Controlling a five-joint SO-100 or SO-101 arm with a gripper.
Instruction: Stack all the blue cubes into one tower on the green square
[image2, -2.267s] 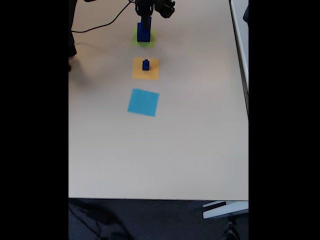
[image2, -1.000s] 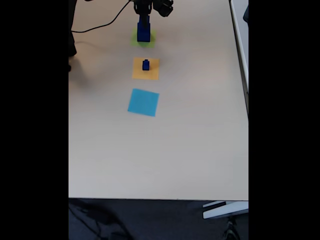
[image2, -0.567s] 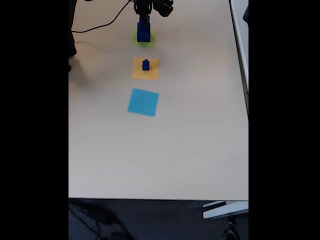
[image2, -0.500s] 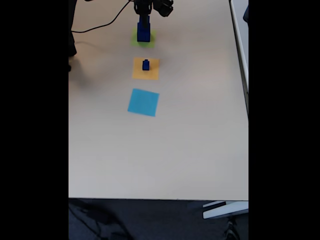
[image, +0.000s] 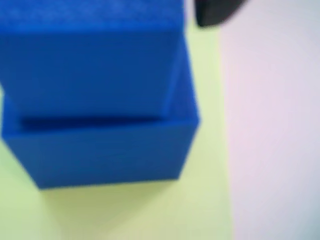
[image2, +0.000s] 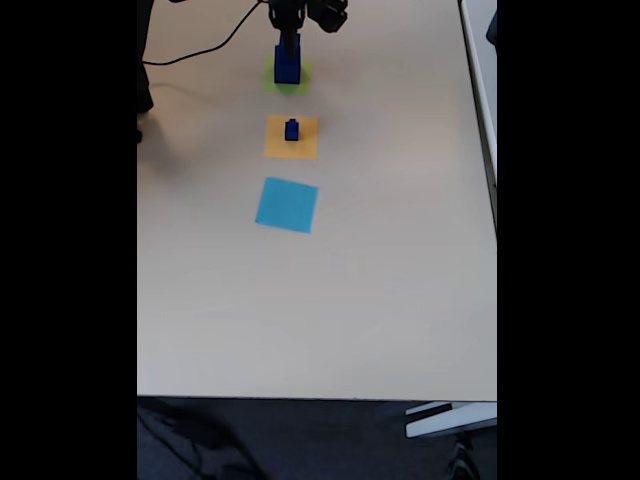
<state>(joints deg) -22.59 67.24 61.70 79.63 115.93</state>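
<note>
Pale beige laminate covers the table (image2: 330, 300), which runs from the far edge of the fixed view down to a straight near edge, with dark floor (image2: 300, 440) below it and a light-coloured bracket or furniture foot (image2: 445, 420) at the lower right. A second pale surface (image2: 482, 70) adjoins the table along its right side. Three paper squares lie in a line down the table, well apart from its edges: the green square (image2: 303, 80) farthest, an orange square (image2: 300, 148) in the middle, and a light-blue square (image2: 287, 205) nearest. On the green square stands the tower (image2: 287, 66) of blue cubes; in the wrist view a smaller cube (image: 90, 60) sits squarely on a larger cube (image: 105, 150), touching it, with the paper showing in front and to the right, and plain table surface beyond the paper's right edge. A further small blue cube (image2: 292, 130) rests on the orange square, apart from the tower; whether it is one piece or two cannot be told at this size. The gripper (image2: 288, 36) hangs at the tower's top, the dark arm (image2: 318, 12) behind it, and a black cable (image2: 200, 52) trails to the left. The gripper's fingers are parted, but whether they grasp the upper cube cannot be told. A dark shape (image: 215, 12) at the wrist view's top edge is too blurred to identify.
</note>
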